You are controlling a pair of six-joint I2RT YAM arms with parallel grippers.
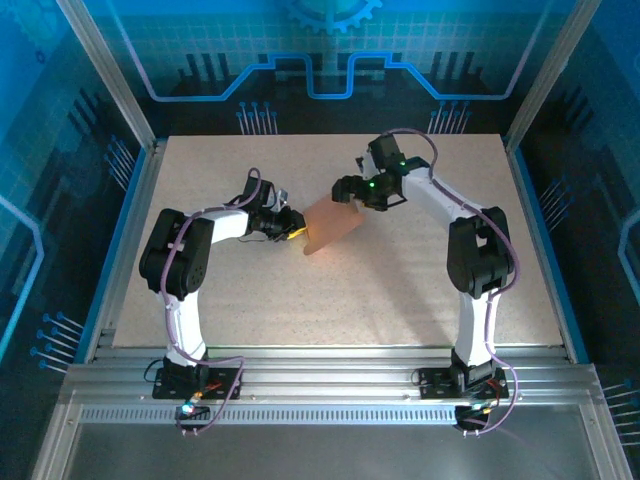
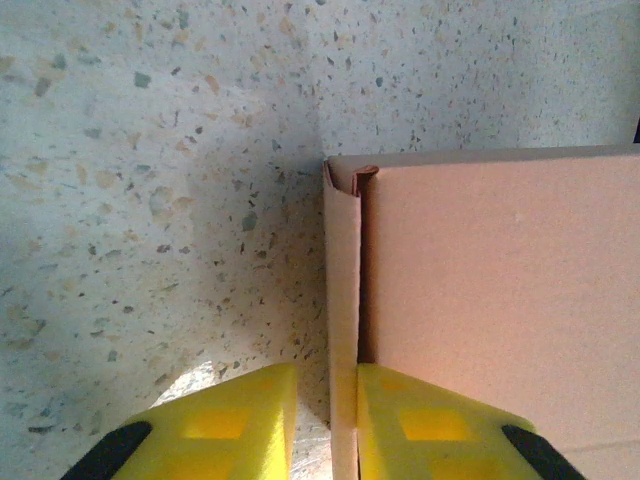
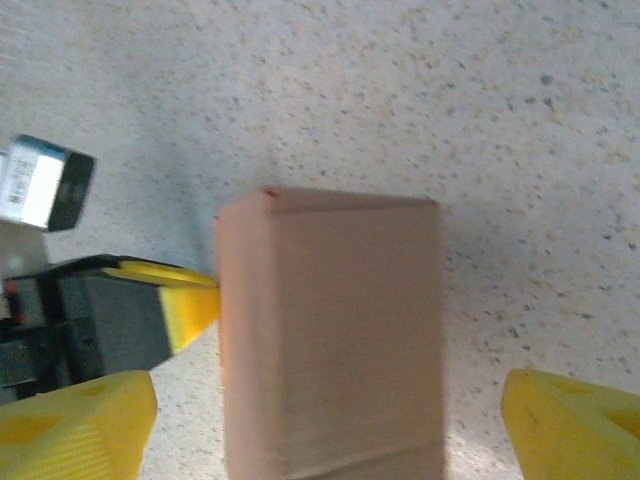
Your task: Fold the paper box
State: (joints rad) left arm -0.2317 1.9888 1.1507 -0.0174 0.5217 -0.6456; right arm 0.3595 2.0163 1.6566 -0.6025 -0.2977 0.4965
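Bare speckled table (image 1: 400, 290) all round the paper box (image 1: 332, 226), roomiest toward the near edge. Blocked at the box's left wall, with the left gripper (image 1: 292, 231) clamped there. Far end straddled by the right gripper (image 1: 347, 195), jaws spread wide. One side gap free, the other crowded by the left gripper's yellow finger (image 3: 190, 300).

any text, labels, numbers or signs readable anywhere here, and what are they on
No text can be read in these pictures.
paper box: plain, no print.
white label on a dark module at the left of the right wrist view: dark marks, too blurred to read.
back wall: gear and circuit-line graphics, no words.
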